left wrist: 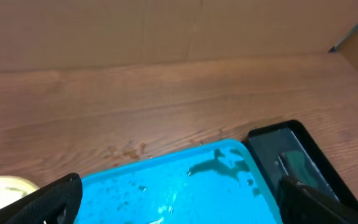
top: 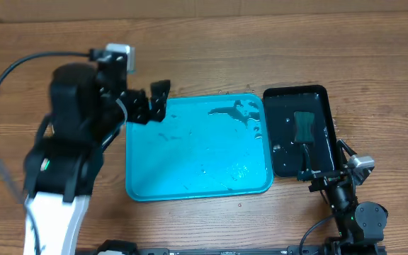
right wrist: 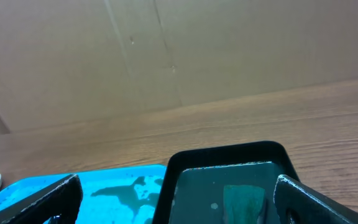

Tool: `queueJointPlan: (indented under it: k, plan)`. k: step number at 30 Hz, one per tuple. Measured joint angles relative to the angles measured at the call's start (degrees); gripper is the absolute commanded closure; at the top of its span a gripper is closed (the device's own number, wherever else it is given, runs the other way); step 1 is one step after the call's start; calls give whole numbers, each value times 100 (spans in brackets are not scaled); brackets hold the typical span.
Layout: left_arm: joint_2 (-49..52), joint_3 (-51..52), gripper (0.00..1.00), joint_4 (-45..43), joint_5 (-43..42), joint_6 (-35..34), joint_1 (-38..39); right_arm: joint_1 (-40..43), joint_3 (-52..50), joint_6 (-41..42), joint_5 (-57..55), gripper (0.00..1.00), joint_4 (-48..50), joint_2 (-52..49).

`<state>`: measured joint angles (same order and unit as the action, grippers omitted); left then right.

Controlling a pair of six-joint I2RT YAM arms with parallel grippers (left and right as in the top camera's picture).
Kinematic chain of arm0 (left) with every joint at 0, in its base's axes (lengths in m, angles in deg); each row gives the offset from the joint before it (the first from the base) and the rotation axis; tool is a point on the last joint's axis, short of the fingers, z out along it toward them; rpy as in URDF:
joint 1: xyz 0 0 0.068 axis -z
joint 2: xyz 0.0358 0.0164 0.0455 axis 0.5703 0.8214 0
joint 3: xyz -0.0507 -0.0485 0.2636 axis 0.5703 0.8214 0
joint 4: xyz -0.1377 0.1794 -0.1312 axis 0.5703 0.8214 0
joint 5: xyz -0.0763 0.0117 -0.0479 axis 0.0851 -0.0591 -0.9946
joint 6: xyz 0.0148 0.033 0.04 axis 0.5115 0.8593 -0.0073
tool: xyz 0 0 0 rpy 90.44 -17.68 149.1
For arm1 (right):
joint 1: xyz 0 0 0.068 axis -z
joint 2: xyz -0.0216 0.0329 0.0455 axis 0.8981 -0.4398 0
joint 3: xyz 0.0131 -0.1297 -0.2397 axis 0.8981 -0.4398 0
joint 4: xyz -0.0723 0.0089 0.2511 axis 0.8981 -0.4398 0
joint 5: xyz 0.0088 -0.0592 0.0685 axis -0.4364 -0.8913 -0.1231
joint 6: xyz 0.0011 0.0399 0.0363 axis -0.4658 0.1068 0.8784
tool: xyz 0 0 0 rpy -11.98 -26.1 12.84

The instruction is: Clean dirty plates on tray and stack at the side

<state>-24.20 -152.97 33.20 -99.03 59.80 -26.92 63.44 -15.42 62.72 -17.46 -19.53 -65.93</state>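
Wrist views catch a pale plate [left wrist: 2,185] the overhead hides; left gripper [left wrist: 179,185] and right gripper [right wrist: 178,182] spread wide.

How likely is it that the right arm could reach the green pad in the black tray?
Probably yes. The right gripper is open and sits at the near end of the black tray, pointed at the green pad, with nothing lying between them. The left gripper is away over the blue tray.

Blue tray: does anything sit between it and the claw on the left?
Nothing visible does. The left gripper hangs open at the far left corner of the tray, which holds only wet streaks.
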Motion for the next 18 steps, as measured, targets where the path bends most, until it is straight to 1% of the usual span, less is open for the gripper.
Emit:
queueJointPlan:
  k: [5,8,12,15,18]
  plan:
    - [-798,9,0,1139,254,85,0,2,0,0,0,0,4,0]
    - [-1241,219,0,1464,367,85,0,0,0,-4,0,0,2,0]
    - [-1993,1082,0,1449,468,87,0,2,0,-13,0,0,2,0]
    - [-2651,1950,0,1082,505,85,0,2,0,-11,0,0,7,0]
    - [-3416,2767,0,483,520,87,0,2,0,-11,-2,0,2,0]
